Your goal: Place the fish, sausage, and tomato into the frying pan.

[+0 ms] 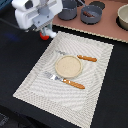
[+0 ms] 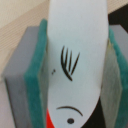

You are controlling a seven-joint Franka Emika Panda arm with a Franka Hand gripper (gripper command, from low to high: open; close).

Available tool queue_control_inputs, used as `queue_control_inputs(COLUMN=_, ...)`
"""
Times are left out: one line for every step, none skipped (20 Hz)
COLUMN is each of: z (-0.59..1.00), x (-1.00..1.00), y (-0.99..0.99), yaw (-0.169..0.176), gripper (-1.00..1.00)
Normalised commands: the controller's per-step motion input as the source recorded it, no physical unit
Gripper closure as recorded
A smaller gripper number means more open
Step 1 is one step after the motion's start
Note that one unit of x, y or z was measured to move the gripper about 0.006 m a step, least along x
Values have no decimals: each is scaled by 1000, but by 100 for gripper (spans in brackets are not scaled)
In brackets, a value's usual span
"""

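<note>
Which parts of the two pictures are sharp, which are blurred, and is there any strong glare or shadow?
Exterior view: soft, low-resolution; even light, no strong glare; the round tan plate on the striped placemat casts only a faint shadow. Wrist view: very close and blurred; the white fish with black markings fills the frame between the teal-padded grey gripper fingers.

Kitchen-style tabletop: placemat [image 1: 65, 65], plate [image 1: 68, 66], cutlery, pans.

A black tabletop [image 1: 20, 55] carries a pale striped placemat [image 1: 97, 70] in the middle, with a tan board [image 1: 107, 27] at the far edge
</note>
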Motion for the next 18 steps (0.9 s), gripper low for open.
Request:
queue_control_inputs(z=1000, x=823, y=829, yaw=0, gripper=100)
queue_control_inputs(z=1000, x=829, y=829, yaw=0, gripper=100)
queue_control_inputs(z=1000, x=831, y=826, yaw=0, gripper=100)
queue_control_inputs(z=1000, x=834, y=826, yaw=0, gripper=100)
queue_control_inputs(z=1000, x=834, y=823, yaw=0, gripper=100)
queue_control_inputs(z=980, x=831, y=811, yaw=0, gripper=100)
queue_control_inputs(z=877, x=817, y=783, yaw=0, gripper=100)
queue_control_inputs(z=771, x=823, y=754, yaw=0, gripper=100)
queue_control_inputs(z=720, x=829, y=737, yaw=0, gripper=100)
queue_control_inputs(z=689, x=834, y=731, yaw=0, gripper=100)
queue_control_inputs(z=689, x=857, y=729, yaw=0, gripper=100)
queue_control_inputs(z=691, x=880, y=731, yaw=0, gripper=100)
queue_control_inputs(z=694, x=903, y=731, yaw=0, gripper=100)
queue_control_inputs(z=674, x=920, y=723, yaw=0, gripper=100)
queue_control_inputs(z=629, x=929, y=709, yaw=0, gripper=100)
queue_control_inputs(z=557, x=931, y=703, yaw=0, gripper=100)
queue_control_inputs(z=449, x=931, y=691, yaw=0, gripper=100)
queue_control_inputs(z=343, x=931, y=689, yaw=0, gripper=100)
